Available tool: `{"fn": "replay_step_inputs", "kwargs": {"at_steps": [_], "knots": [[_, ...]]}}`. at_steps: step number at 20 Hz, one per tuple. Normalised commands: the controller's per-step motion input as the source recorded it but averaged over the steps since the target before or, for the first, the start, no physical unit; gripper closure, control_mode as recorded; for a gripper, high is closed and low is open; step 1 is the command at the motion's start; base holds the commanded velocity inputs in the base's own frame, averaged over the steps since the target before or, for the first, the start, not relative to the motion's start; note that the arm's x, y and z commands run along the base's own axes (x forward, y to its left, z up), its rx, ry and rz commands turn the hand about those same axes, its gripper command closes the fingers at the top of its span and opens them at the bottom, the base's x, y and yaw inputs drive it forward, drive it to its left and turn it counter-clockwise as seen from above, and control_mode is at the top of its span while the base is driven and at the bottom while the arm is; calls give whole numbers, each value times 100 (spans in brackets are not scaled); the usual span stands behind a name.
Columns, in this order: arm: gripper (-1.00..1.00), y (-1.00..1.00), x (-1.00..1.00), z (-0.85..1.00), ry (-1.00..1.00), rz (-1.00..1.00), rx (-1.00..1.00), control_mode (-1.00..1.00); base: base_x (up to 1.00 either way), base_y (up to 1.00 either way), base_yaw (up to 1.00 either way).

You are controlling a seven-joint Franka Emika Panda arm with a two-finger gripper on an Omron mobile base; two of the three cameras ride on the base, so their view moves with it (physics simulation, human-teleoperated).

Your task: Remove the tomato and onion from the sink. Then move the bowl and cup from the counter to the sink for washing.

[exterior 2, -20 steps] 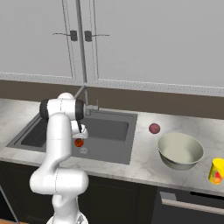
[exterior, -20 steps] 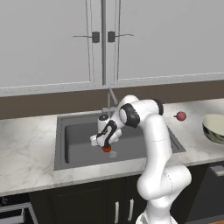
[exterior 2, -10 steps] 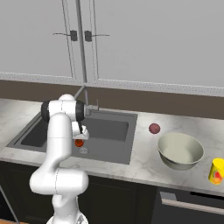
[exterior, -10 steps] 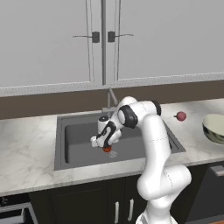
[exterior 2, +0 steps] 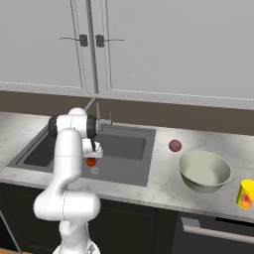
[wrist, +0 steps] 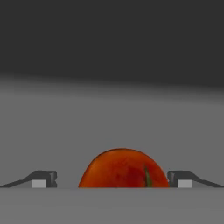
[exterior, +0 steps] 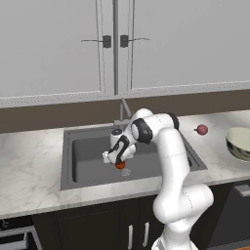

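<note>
- Tool (wrist: 112, 179): jaws spread wide. In the hand view its two dark finger tips (wrist: 41, 178) stand one on each side of the tomato, the left with a clear gap to it, the right close up against it. The right tip seems to touch the fruit; nothing is gripped.
- Tomato (wrist: 124, 169): glossy orange-red ball with a small green streak on its skin, lying between the open finger tips on the dark grey floor of the sink. In the left base view it shows just under the hand (exterior: 119, 165), and in the right base view likewise (exterior 2: 91, 161).
- Sink (exterior: 93, 161): large dark grey rectangular basin set into the counter. A round metal drain (exterior: 126, 172) lies just beside the tomato, on its near side. A grey faucet (exterior: 123, 111) rises at the far rim.
- Counter (exterior 2: 163, 184): white marble-look top with grey veins, over dark cabinets.
- Cup (exterior 2: 245, 193): small, bright yellow, with a red-orange mark, standing upright on the counter at the far right, near the front edge.
- Bowl (exterior 2: 204, 170): wide and round, cream inside and greenish-grey outside, upright on the counter between sink and cup.
- Onion (exterior 2: 174, 145): small pink-red ball resting on the counter, beyond the bowl and just right of the sink's rim; apart from both.
</note>
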Motion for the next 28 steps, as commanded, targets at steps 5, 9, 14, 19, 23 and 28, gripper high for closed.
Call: {"fn": "replay_step_inputs", "kwargs": {"at_steps": [5,9,14,19,23,28], "knots": [[-100,-1,-7,-14,1,0,0,-100,0,0,0],[-100,-1,-12,-12,0,0,0,-100,0,0,0],[-100,0,-11,-10,0,0,0,-100,0,0,0],[-100,0,-7,-10,0,0,0,-100,0,0,0],[-100,0,-8,-12,0,0,0,-100,0,0,0],[-100,0,-6,-13,1,0,0,-100,0,0,0]]}}
